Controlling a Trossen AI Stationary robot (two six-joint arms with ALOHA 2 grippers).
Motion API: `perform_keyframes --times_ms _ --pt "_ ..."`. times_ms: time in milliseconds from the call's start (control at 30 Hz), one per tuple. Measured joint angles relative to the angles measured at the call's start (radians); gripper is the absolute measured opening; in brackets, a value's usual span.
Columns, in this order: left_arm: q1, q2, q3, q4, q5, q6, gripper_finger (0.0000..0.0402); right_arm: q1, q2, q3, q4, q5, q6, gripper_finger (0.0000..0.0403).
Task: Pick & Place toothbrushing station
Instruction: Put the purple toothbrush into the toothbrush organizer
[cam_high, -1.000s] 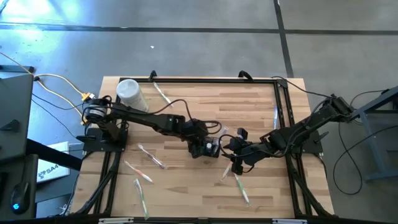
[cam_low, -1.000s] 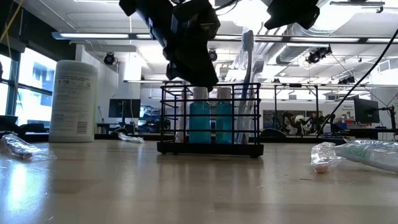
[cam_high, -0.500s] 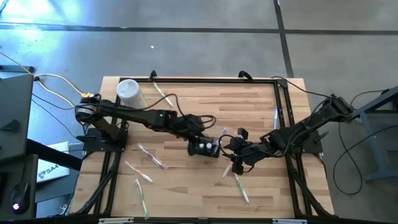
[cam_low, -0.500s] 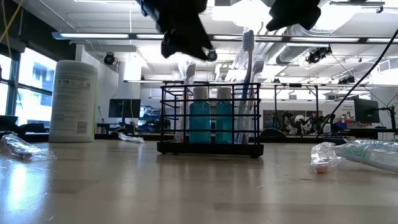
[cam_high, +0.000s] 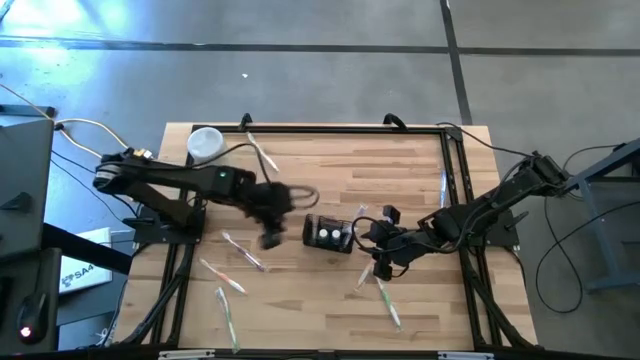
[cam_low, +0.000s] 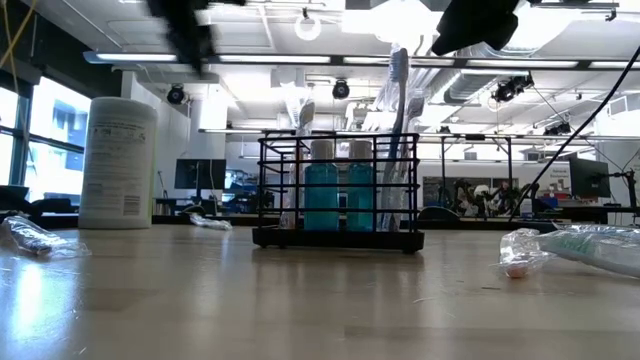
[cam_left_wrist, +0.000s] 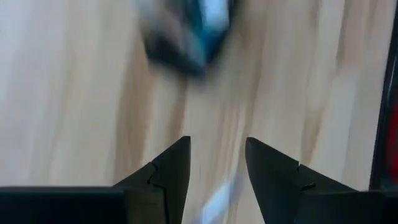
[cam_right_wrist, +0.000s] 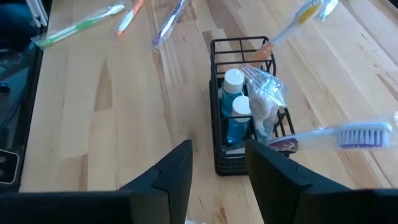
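1. Now the toothbrushing station (cam_high: 328, 233), a small black wire holder, stands upright near the middle of the wooden table (cam_high: 400, 170). In the low view it holds two blue bottles with white caps, some wrapped toothbrushes and one tall toothbrush.

2. The left gripper (cam_high: 270, 238) is just beside the station, at its 9 o'clock in the high view, and apart from it. Its fingers are spread with a clear gap between them and hold nothing; in the left wrist view the station (cam_left_wrist: 183, 37) shows as a blur ahead of the fingers.

3. The right gripper (cam_high: 382, 262) hovers near the station at about its 4 o'clock. Its fingers are also spread and empty, and the right wrist view looks over them at the station (cam_right_wrist: 245, 127).

4. Wrapped toothbrushes lie around: three (cam_high: 243, 252) at about 8 o'clock of the station, two more (cam_high: 388, 303) at about 5 o'clock, and another (cam_high: 262, 154) at 11 o'clock. The white container (cam_high: 205, 144) stands far at 10 o'clock, near the table corner.

5. I judge the step in hand is between grasps: the station rests on the table, no gripper touches it.

6. The next move probably calls for one gripper to line up with a loose toothbrush or the wire frame, come down with fingers wide, and close gently so the light holder does not tip.
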Motion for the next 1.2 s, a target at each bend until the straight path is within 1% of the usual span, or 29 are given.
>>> perform_keyframes --times_ms 100,133,167,333,433,500,567,600,767,933,1067,1200 --pt "-0.048 -0.002 -0.002 -0.216 0.033 0.01 0.0152 0.0 0.0 0.0 -0.009 0.001 0.0 0.014" --pt "-0.072 -0.003 -0.007 -0.274 0.031 -0.018 0.0152 0.0 0.0 0.0 -0.007 0.002 0.0 0.014" --pt "-0.095 -0.004 -0.016 -0.283 0.025 -0.057 0.0152 0.0 0.0 0.0 -0.009 0.003 0.0 0.014" --pt "-0.193 0.003 -0.088 -0.243 0.009 -0.175 0.0152 0.0 0.0 0.0 -0.008 0.003 0.0 0.014" --pt "-0.222 0.008 -0.145 -0.197 -0.045 -0.21 0.0152 0.0 0.0 0.0 -0.006 0.003 0.0 0.014" --pt "-0.228 0.008 -0.175 -0.19 -0.093 -0.201 0.0152 0.0 0.0 0.0 -0.004 0.002 0.004 0.014" --pt "-0.227 0.006 -0.209 -0.18 -0.141 -0.15 0.0152 0.0 0.0 0.0 -0.004 0.001 0.004 0.014" --pt "-0.228 0.006 -0.232 -0.184 -0.149 -0.126 0.0152 0.0 0.0 0.0 -0.004 0.0 0.004 0.014" --pt "-0.232 0.007 -0.352 -0.147 -0.144 -0.047 0.0152 0.001 0.0 0.0 -0.01 -0.001 0.029 0.014" --pt "-0.231 0.007 -0.461 -0.053 -0.131 -0.044 0.0152 0.001 0.0 0.0 -0.011 -0.001 0.03 0.014" --pt "-0.231 0.007 -0.52 0.05 -0.071 -0.047 0.0152 -0.006 0.0 0.0 -0.011 -0.001 0.03 0.014" --pt "-0.231 0.007 -0.547 0.104 -0.053 -0.044 0.0152 -0.013 0.0 0.0 -0.009 0.0 0.03 0.014"
